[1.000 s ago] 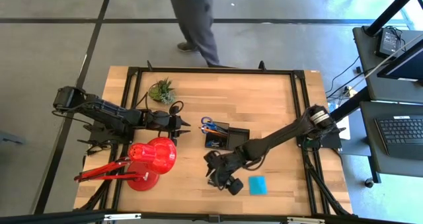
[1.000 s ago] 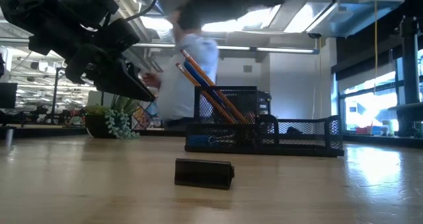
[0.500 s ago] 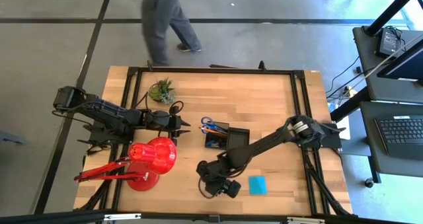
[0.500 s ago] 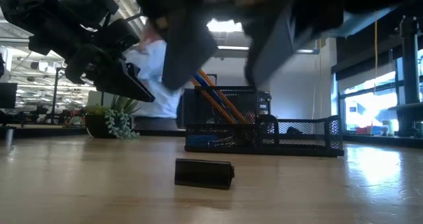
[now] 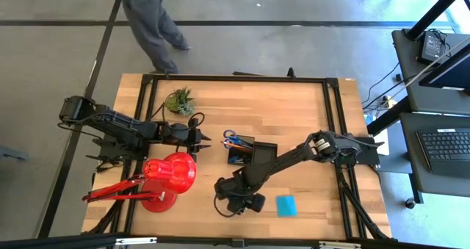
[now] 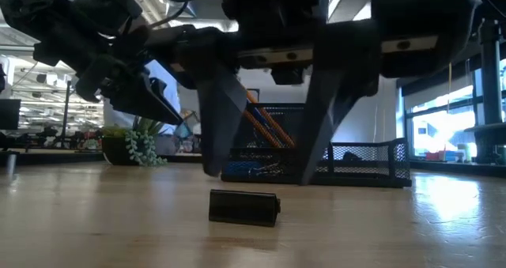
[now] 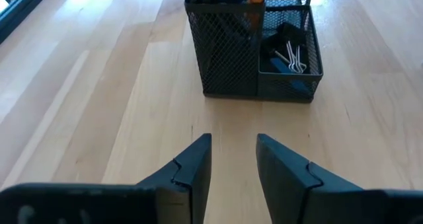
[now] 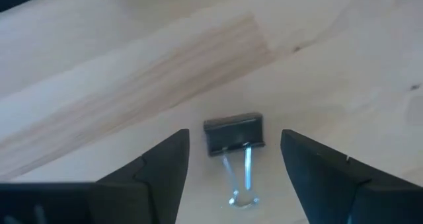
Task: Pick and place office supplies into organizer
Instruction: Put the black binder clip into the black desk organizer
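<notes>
A small black binder clip (image 6: 243, 207) lies flat on the wood near the table's near edge, its silver wire handles (image 8: 238, 178) resting on the table. My right gripper (image 8: 234, 137) is open over it, one finger on each side of it, touching nothing; in the low view the right gripper (image 6: 258, 175) has its tips just above the table. The black mesh organizer (image 5: 251, 150) stands mid-table with pencils, blue-handled scissors and a clip inside. A cyan note pad (image 5: 286, 205) lies to the right of the right gripper (image 5: 233, 203). My left gripper (image 7: 233, 141) hovers open, left of the organizer (image 7: 254, 45).
A big red desk lamp (image 5: 165, 179) stands near the left near corner, close to the left arm. A small green potted plant (image 5: 180, 100) sits at the far left. A person (image 5: 150, 17) walks on the floor beyond the far edge. Bare wood lies right of the organizer.
My right gripper has come almost straight down from above until its open fingers stand on either side of the binder clip. The clip has stayed where it was. The person beyond the far edge has walked leftward.
</notes>
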Robot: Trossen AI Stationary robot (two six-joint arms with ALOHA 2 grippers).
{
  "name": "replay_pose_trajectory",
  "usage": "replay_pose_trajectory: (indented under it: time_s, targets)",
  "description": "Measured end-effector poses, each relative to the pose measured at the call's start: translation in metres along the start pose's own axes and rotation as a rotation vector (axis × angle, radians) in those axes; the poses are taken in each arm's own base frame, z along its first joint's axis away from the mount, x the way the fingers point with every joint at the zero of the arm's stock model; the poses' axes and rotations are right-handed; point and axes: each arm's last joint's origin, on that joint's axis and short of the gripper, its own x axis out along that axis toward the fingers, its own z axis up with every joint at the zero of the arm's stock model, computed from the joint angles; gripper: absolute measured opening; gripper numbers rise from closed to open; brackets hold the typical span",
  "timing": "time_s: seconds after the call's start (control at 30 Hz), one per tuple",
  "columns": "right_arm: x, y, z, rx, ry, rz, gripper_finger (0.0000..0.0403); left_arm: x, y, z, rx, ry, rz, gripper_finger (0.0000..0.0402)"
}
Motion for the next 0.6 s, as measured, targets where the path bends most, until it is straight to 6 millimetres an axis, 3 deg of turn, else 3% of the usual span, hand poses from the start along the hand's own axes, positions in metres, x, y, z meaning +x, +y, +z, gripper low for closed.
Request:
replay_pose_trajectory:
  time_s: [0.37, 0.6]
  targets:
    - [0.002, -0.001, 0.001, -0.054, -0.015, -0.017, 0.024, 0.0, 0.0, 0.0, 0.0, 0.002, 0.0, 0.0113]
    - [0.017, -0.002, -0.004, -0.051, 0.001, -0.003, 0.024, 0.0, 0.0, -0.001, 0.001, 0.007, 0.0, 0.0113]
